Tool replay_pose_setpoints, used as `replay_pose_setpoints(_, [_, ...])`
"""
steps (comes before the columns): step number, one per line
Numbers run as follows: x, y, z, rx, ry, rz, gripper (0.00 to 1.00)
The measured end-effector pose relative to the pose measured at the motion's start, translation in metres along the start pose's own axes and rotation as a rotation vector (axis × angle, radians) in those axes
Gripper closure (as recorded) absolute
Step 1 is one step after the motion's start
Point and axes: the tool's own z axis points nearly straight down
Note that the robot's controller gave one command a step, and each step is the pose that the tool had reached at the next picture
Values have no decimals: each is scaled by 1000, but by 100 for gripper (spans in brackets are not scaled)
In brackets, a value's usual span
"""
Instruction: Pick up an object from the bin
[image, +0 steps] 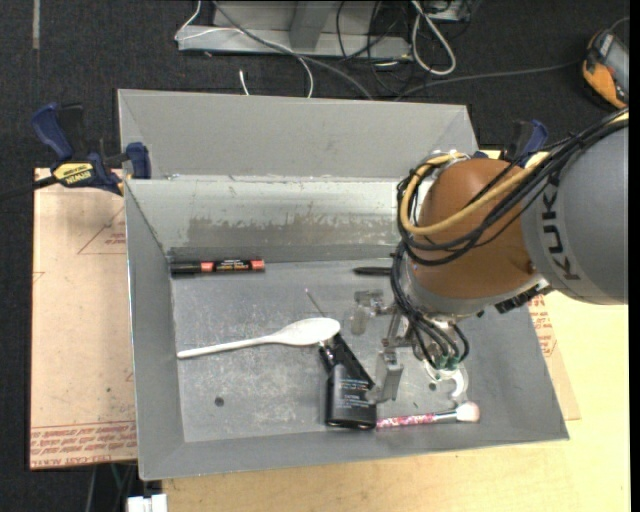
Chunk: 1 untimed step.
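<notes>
The pick looks not yet made: the gripper (390, 372) sits low in the grey metal bin (150, 330), right of centre, just beside a small black plastic bottle (345, 392) lying on the floor. I cannot tell whether the gripper is spread or clenched. A long white plastic spoon (262, 341) and a pink-handled makeup brush lie nearby, so grasp and lift remain.

You are looking at a bin (300, 215) that is holding one black marker with an orange band (217, 265), one white plastic spoon (262, 341), one black bottle (347, 388) and one thin pink makeup brush with a white tip (425, 418). One small white-and-green piece (447, 378) is also showing, too hidden to name.
</notes>
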Motion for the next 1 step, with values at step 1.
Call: replay_pose_setpoints(1, [-1,0,-4,0,-8,3,0])
